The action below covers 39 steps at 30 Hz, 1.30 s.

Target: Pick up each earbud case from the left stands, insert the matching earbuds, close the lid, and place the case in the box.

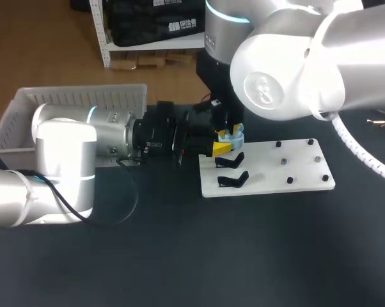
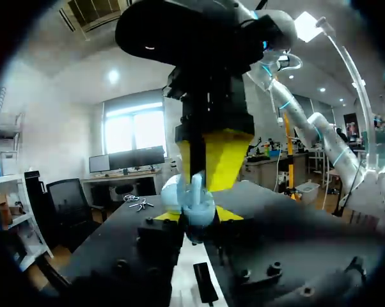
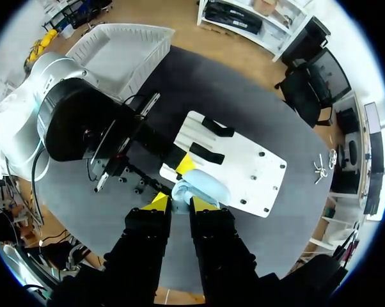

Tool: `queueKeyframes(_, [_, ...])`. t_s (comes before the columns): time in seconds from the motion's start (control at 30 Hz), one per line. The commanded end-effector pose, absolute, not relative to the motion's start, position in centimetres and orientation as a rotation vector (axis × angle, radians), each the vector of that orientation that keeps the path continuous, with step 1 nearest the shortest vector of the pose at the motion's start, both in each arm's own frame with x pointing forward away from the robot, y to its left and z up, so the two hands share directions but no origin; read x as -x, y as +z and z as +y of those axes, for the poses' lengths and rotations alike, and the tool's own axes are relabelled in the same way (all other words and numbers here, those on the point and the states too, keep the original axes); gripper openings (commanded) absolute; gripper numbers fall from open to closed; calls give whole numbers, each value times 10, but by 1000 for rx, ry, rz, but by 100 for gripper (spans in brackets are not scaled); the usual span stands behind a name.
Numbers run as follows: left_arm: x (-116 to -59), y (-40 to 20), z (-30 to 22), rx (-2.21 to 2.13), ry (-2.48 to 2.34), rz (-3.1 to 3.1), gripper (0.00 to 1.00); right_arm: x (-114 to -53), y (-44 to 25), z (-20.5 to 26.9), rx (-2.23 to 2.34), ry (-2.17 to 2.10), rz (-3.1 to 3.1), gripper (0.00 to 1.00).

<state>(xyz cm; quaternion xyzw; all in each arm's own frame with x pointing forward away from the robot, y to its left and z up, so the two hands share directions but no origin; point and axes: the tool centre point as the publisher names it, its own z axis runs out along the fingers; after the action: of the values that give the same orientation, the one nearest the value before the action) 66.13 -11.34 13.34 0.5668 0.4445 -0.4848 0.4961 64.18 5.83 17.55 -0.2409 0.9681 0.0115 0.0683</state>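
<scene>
Dark table (image 1: pixel 180 256) lies under both our arms, with a white board (image 1: pixel 295 169) carrying two black stands (image 1: pixel 234 179) near its middle and the white box (image 1: pixel 77 96) at the far left. Our left gripper (image 1: pixel 222 148) comes in level from the left, clenched on the pale blue earbud case (image 1: pixel 235 135) over the board's far left corner. Our right gripper (image 3: pixel 180 203) hangs directly above the case, closed on the top of it.
</scene>
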Motion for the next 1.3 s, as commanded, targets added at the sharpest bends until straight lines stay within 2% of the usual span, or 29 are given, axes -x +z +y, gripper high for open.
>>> queueKeyframes(0.03, [-661, 133, -114, -1369, -1170, 1075, 0, -644, 173, 60, 730, 30, 2922, 0])
queueKeyframes(0.43, [-661, 133, -114, -1369, -1170, 1075, 0, -645, 170, 60, 743, 10, 2940, 0])
queueKeyframes(0.5, [-661, 133, -114, -1369, -1170, 1075, 0, -645, 171, 60, 741, 11, 2939, 30])
queueKeyframes(0.53, [-661, 133, -114, -1369, -1170, 1075, 0, -645, 171, 59, 740, 11, 2938, 38])
queueKeyframes(0.63, [-661, 133, -114, -1369, -1170, 1075, 0, -645, 173, 59, 734, 10, 2932, 49])
queueKeyframes(0.67, [-661, 133, -114, -1369, -1170, 1075, 0, -645, 174, 58, 732, 10, 2930, 58])
queueKeyframes(0.7, [-661, 133, -114, -1369, -1170, 1075, 0, -644, 174, 58, 731, 11, 2928, 62])
queueKeyframes(1.03, [-661, 133, -114, -1369, -1170, 1075, 0, -640, 194, 53, 678, 46, 2883, 77])
queueKeyframes(1.07, [-661, 133, -114, -1369, -1170, 1075, 0, -642, 196, 51, 658, 43, 2881, 81])
queueKeyframes(1.1, [-661, 133, -114, -1369, -1170, 1075, 0, -645, 199, 48, 610, 41, 2881, 96])
queueKeyframes(1.13, [-661, 133, -114, -1369, -1170, 1075, 0, -648, 200, 45, 572, 35, 2880, 100])
queueKeyframes(1.3, [-661, 133, -114, -1369, -1170, 1075, 0, -668, 207, 29, 376, 44, 2879, 100])
